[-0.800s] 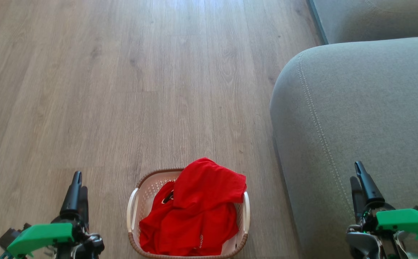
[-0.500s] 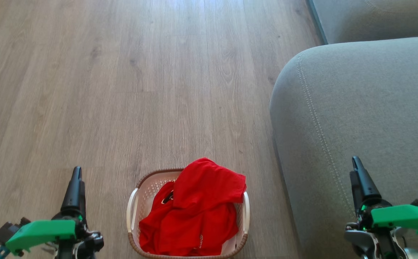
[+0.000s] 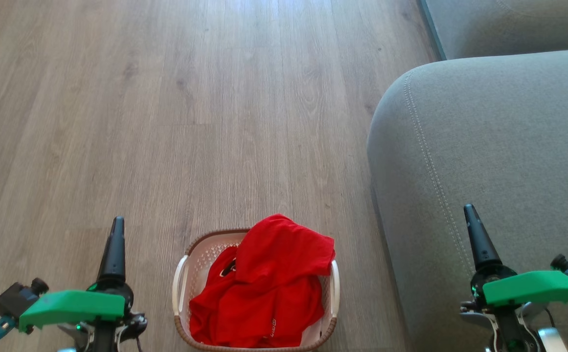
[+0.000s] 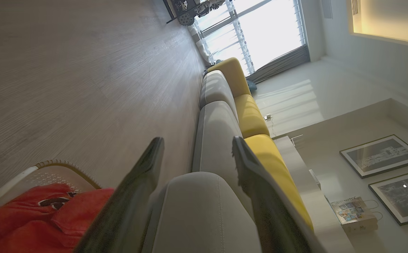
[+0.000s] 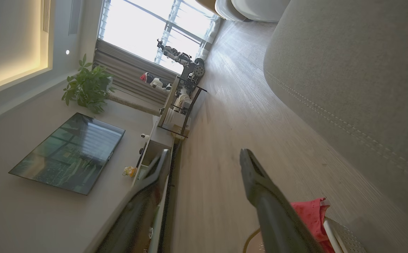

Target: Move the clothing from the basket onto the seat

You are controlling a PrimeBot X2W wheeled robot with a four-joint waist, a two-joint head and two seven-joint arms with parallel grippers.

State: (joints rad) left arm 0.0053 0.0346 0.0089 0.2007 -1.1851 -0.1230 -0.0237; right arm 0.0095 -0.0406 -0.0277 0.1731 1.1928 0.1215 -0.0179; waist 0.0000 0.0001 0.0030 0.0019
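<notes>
The red clothing (image 3: 264,278) lies heaped in the basket (image 3: 204,256) on the floor (image 3: 215,122) beside the seat (image 3: 499,146), unmoved, as the left gripper (image 3: 117,224) and right gripper (image 3: 470,212), both wide open and empty, creep forward. The pickup seems yet to start.

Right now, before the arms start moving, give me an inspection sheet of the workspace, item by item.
Surface: pale wood-look plank floor.
Job's things: red clothing heaped in the white basket, draped over its right edge; grey seat to the basket's right, no garment on the part in view.
Clutter: nothing seen.
Pincers: left pincer open and empty, left of the basket; right pincer open and empty, in front of the seat in the head view.
Cables: nothing seen.
Surroundings: window, potted plant, television, framed pictures.
</notes>
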